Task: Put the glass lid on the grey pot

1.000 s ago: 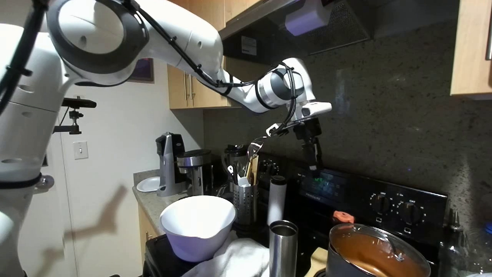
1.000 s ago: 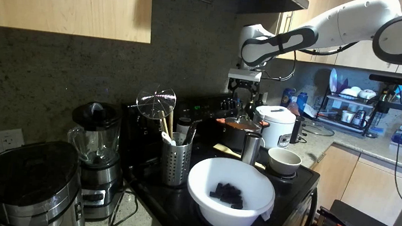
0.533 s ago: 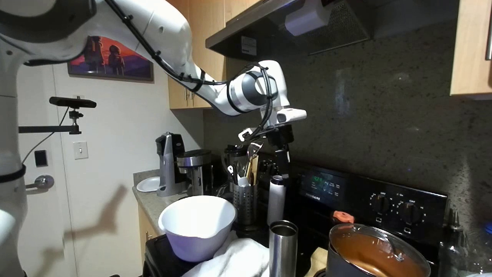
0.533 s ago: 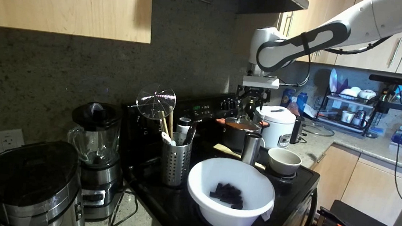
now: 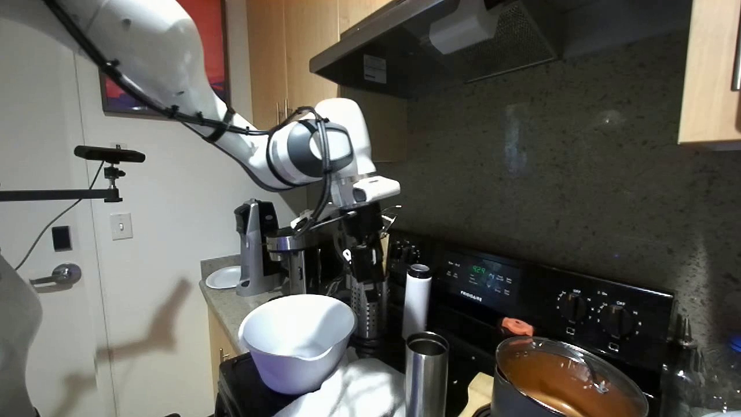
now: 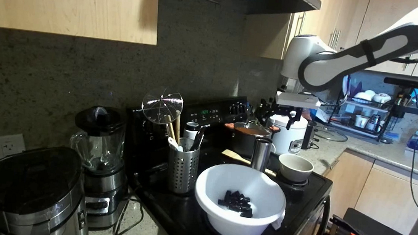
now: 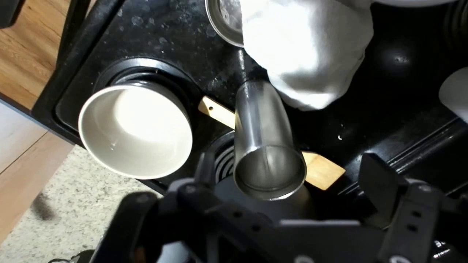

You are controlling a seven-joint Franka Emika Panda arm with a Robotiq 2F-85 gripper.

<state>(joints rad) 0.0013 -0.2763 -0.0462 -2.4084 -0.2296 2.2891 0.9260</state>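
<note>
On the stove [image 7: 175, 42], glass lid [image 5: 561, 370] tops grey pot [image 5: 513, 401], lower than the spread gripper [image 7: 287, 164].

Pretty clearly a kitchen, and a home one by the look of it. There's a black Frigidaire stove [image 6: 180, 214] with a range hood [image 5: 405, 52] over it, plus light wood cabinets [image 6: 67, 0] and a speckled counter [image 6: 324, 153]. The gear fits too: a blender [image 6: 103, 172], a white rice cooker [image 6: 287, 138], a perforated steel utensil holder [image 6: 182, 172] full of utensils [image 6: 177, 128], a grey pot [image 6: 243, 144] sitting on the stove. Further back on the counter there's a dish rack [image 6: 367, 106] loaded with bowls [image 6: 382, 98]. Framed picture [image 5: 214, 35] next to a white door [image 5: 63, 324] adds to the homey vibe.
</note>
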